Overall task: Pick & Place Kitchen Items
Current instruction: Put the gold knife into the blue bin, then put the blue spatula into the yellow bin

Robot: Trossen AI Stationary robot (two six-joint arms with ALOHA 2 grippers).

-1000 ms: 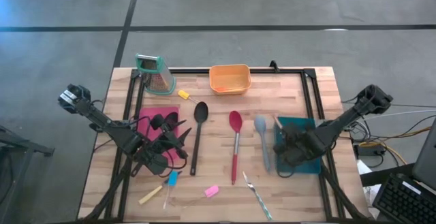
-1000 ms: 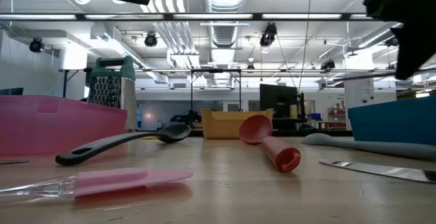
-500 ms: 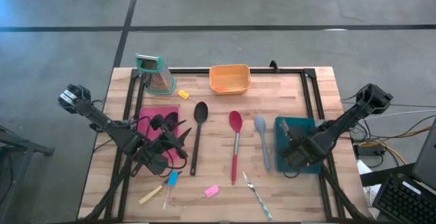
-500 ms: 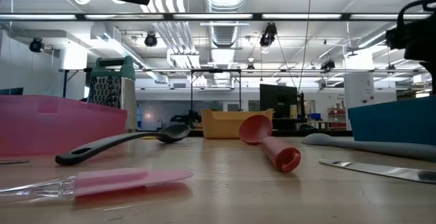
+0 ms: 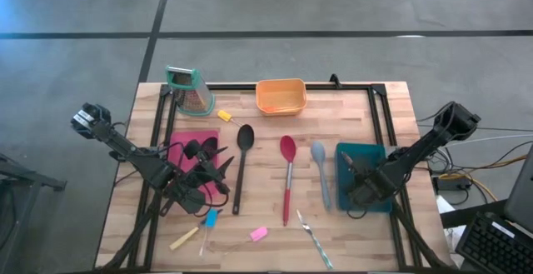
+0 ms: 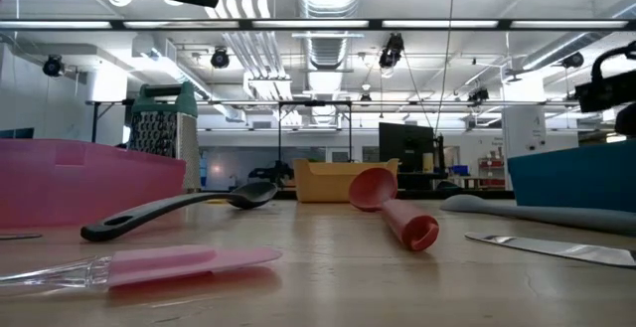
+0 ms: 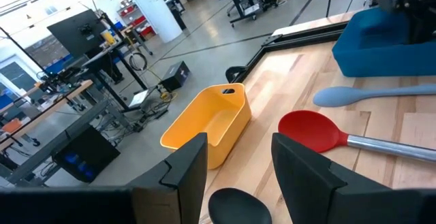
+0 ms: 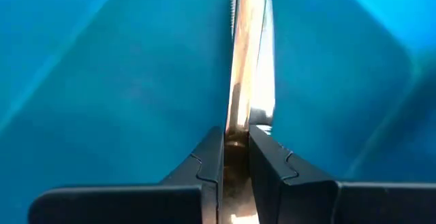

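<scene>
A slim, pale-brown and shiny stick-like utensil (image 8: 244,60) is pinched between the two dark fingers of the right claw (image 8: 236,137), which are closed almost together on it. What kind of utensil it is cannot be told. Claw and utensil sit inside a teal-blue plastic bin (image 5: 371,152) at the right of the high view, where the right claw (image 5: 354,178) reaches down into the bin's left half.

Just left of the bin lies a pale-blue long-handled spoon (image 5: 321,174), bowl toward the top of the frame. Beside it lie a red spoon with a metal shaft (image 5: 287,170) and then a black long-handled spoon (image 5: 241,161), all roughly parallel on the wooden bench (image 5: 266,132). Lower in the frame are a slim piece of metal cutlery (image 5: 312,236), a small pink tool (image 5: 258,234), a small blue tool (image 5: 211,218) and a yellow stick-shaped tool (image 5: 183,239). A small yellow, orange-tipped tool (image 5: 223,116) lies in the upper left.

The left claw (image 5: 212,170) hangs at the lower right edge of a pink bin (image 5: 187,139), left of centre. Its fingers (image 7: 187,166) stand apart with nothing between them.

An orange plastic tub (image 5: 281,97) sits at top centre, and a green-topped metal grater (image 5: 190,89) stands at the upper left.
</scene>
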